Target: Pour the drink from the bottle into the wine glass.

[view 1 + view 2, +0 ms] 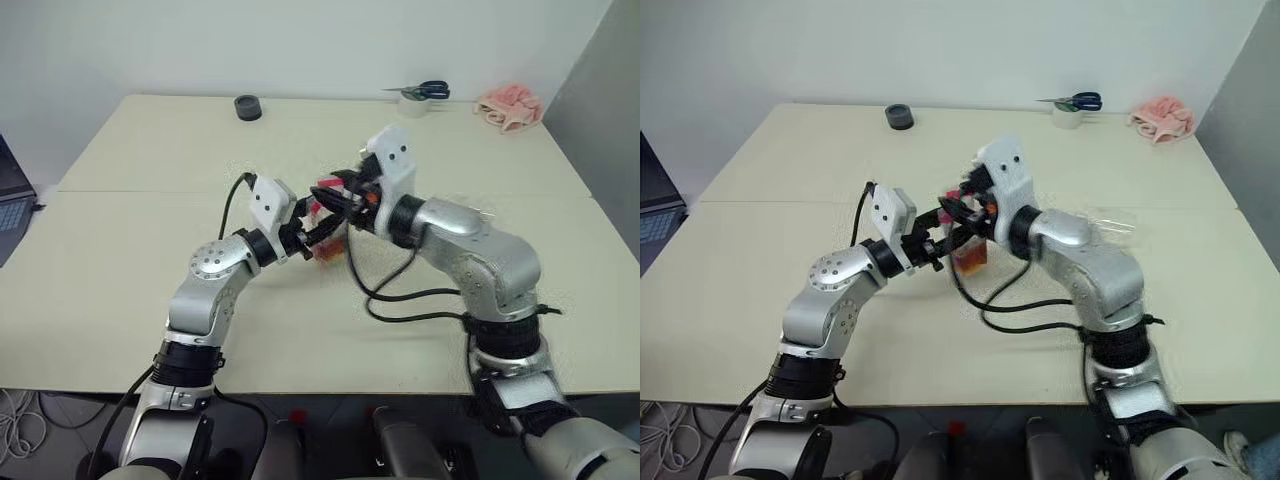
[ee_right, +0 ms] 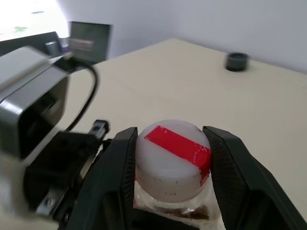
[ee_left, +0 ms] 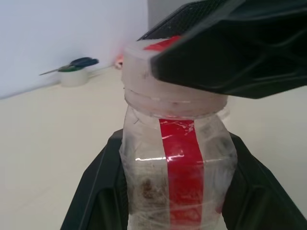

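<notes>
Up close, right tool (image 2: pixel 170 158) pinching cap (image 2: pixel 173 155)

Clear, red-striped bottle (image 3: pixel 177 167) upright above table, white cap (image 2: pixel 170 158) on.

one bottle (image 3: pixel 177 163), one wine glass (image 1: pixel 1110 226), one pair of scissors (image 1: pixel 420 91), one tape roll (image 1: pixel 248 107), one pink cloth (image 1: pixel 508 108)
</notes>
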Tool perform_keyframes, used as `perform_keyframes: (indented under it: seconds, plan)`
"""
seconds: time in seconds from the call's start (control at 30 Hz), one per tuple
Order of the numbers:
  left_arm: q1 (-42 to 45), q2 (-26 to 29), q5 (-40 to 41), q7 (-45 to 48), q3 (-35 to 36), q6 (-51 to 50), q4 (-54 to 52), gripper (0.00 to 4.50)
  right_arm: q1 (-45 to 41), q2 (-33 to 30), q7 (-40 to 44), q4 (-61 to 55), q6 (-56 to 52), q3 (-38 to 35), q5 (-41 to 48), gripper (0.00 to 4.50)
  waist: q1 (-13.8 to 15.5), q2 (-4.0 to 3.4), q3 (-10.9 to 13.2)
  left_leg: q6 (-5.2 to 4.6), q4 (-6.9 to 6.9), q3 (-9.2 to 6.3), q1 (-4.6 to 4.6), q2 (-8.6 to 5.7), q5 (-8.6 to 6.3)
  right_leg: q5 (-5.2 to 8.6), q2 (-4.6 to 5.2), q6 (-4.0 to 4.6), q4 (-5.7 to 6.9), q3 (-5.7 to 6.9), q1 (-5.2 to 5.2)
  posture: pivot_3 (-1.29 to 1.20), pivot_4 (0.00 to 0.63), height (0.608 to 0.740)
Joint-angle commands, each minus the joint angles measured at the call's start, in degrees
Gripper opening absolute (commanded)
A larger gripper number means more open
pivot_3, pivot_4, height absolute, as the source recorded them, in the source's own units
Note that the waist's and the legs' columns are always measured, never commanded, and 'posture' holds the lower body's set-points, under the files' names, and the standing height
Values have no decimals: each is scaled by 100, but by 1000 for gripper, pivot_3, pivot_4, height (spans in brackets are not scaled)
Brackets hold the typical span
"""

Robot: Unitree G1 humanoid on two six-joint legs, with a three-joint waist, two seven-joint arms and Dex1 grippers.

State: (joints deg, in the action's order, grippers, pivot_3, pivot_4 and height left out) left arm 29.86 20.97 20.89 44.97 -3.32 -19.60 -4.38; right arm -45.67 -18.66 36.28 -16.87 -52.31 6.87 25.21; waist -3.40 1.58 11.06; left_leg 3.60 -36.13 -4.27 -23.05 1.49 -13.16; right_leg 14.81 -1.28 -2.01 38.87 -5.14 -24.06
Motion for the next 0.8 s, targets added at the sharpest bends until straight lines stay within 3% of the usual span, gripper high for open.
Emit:
perform_keyframes:
  seconds: [0.03, 0.23, 0.37, 0.5, 0.53, 0.73, 0.8]
  plan:
    - [163, 97, 333, 89, 185, -211, -373, 1943, -105, -483, 1943, 167, 655, 317, 584, 1809, 9, 1, 0, -1, 1, 1, 0, -2, 0, 1, 2, -1, -3, -1, 2, 0, 150, 740]
    - [126, 262, 540, 205, 191, -568, -691, 1942, -355, -812, 2835, 1390, 1916, 500, 34, 1809, -129, 0, 0, -3, 2, 5, 16, 22, -1, 1, -29, -2, 11, -16, 0, 0, 150, 740]
    - [103, 283, 556, 202, 230, -656, -766, 1941, -400, -830, 2814, 1605, 2156, 462, -119, 1809, -130, 0, 0, -2, 1, 5, 13, 21, -1, 2, -28, -1, 11, -19, -1, 0, 150, 740]
    - [86, 272, 508, 160, 231, -647, -738, 1940, -360, -825, 2706, 1386, 1797, 112, 325, 1809, -116, 0, 0, -2, 0, 7, 10, 14, -1, 0, -17, 0, 9, -19, -1, 0, 150, 740]
    - [73, 265, 501, 150, 229, -645, -737, 1940, -326, -790, 2539, 1253, 1650, -85, 498, 2370, -113, 0, 0, -2, 0, 7, 10, 13, -1, 0, -16, 1, 9, -19, -1, 0, 150, 740]
    - [84, 253, 479, 109, 205, -591, -628, 1912, -157, -928, 1385, 42, 816, -776, 877, 4299, -89, -1, 0, -2, 0, 4, 9, 12, -1, 2, -14, -1, 11, -16, -2, 0, 150, 740]
    - [94, 245, 458, 116, 204, -565, -581, 1912, -162, -872, 886, -337, 434, -941, 1017, 4500, -89, -1, 0, -2, 0, 5, 10, 12, 0, 2, -14, -2, 11, -18, -1, 0, 150, 740]
